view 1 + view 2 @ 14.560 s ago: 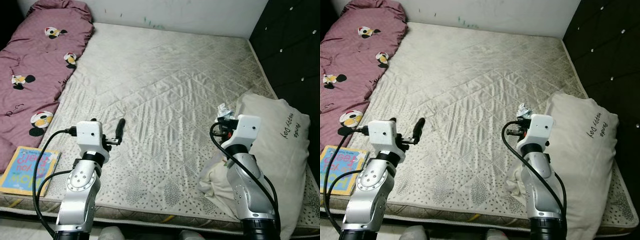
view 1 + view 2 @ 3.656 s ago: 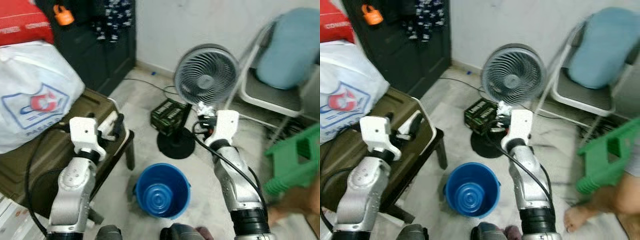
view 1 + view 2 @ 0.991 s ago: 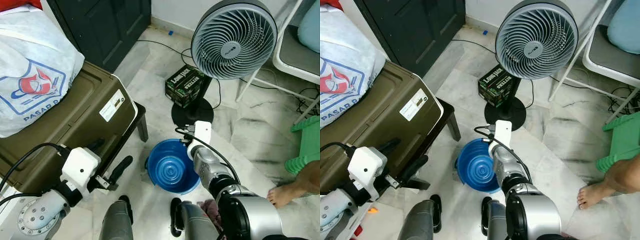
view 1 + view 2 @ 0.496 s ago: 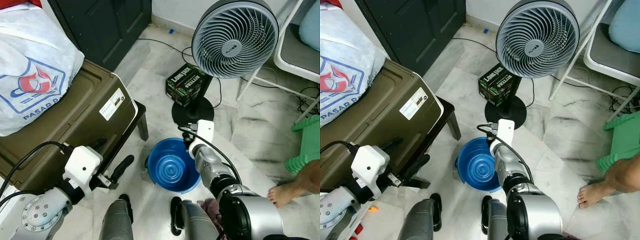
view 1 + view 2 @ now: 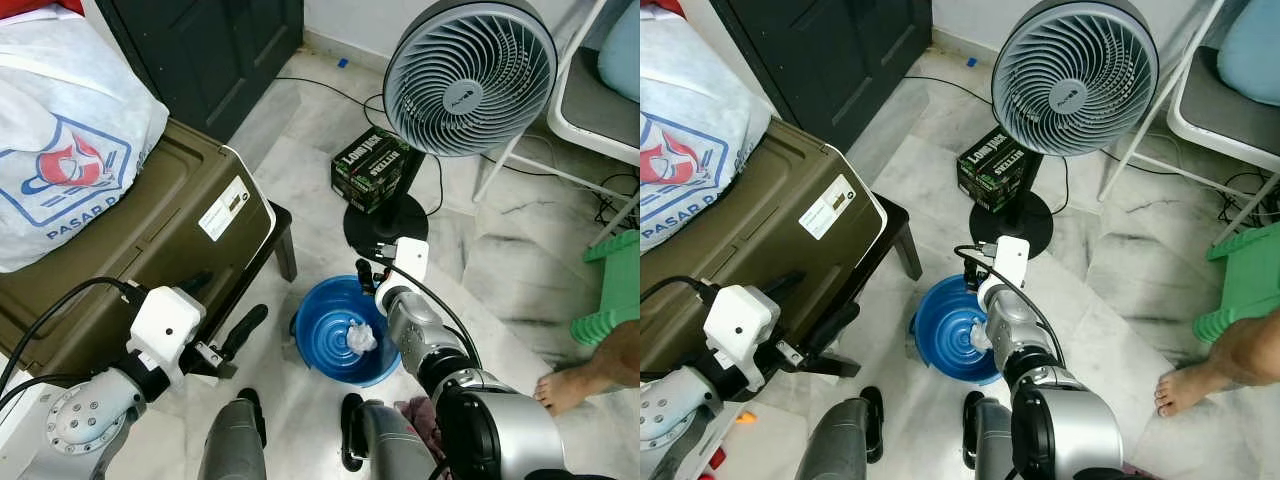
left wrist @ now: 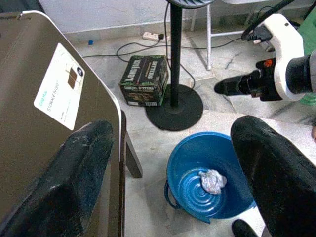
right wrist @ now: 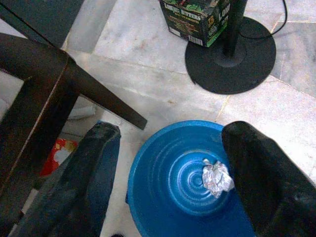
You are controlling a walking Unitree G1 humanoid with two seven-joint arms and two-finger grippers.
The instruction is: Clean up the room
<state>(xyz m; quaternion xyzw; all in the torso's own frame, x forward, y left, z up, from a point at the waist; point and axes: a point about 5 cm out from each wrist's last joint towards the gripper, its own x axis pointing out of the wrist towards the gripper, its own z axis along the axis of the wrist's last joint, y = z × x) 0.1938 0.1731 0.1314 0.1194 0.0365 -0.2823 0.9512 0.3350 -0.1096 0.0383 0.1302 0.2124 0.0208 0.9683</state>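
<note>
Fingers of the right gripper (image 7: pixel 168 168) stand wide apart and bare above the bucket (image 5: pixel 318 325), which I take to mean its load is let go, so the arm is held there because this is the drop point. Straight beneath, a wad (image 7: pixel 217 178) of crumpled silvery-white foil or paper lies on the bucket's ridged floor, a little off centre; the room's litter, then, is in the bin, and this piece of the tidying looks done. That bucket is round, glossy blue plastic with rings moulded into its bottom, and it sits on pale veined stone floor. To the bucket's left the left gripper (image 5: pixel 243 331) hovers idle, its two black fingers also spread with nothing between them, near a dark table leg (image 7: pixel 86 91). On that low table rests an olive hard-shell case (image 5: pixel 130 240) with rounded corners and a white label, and on the case a soft white printed bag (image 5: pixel 65 150). Behind the bucket stands a grey fan (image 5: pixel 468 75) on a flat black disc base, with a green-and-black carton (image 5: pixel 372 168) beside the pole. Right of the bucket is a green plastic stool (image 5: pixel 608 290), and a person's bare foot (image 5: pixel 570 385).
</note>
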